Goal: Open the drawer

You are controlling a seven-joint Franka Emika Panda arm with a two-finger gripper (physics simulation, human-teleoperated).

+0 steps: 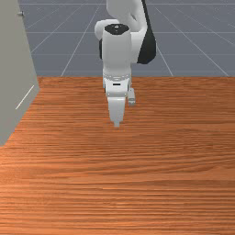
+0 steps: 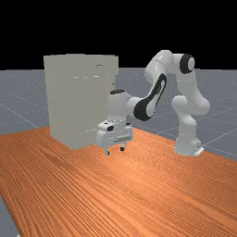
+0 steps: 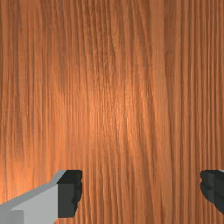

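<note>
Rising from the wooden bench [image 2: 139, 194] at the far view's left is a grey cabinet [image 2: 74, 102], its drawer hard to distinguish, contents hidden. Nearby, a white robotic arm [image 2: 187, 88] suspends its gripper [image 2: 115, 151], fingers [image 3: 69, 192] spread wide.
</note>
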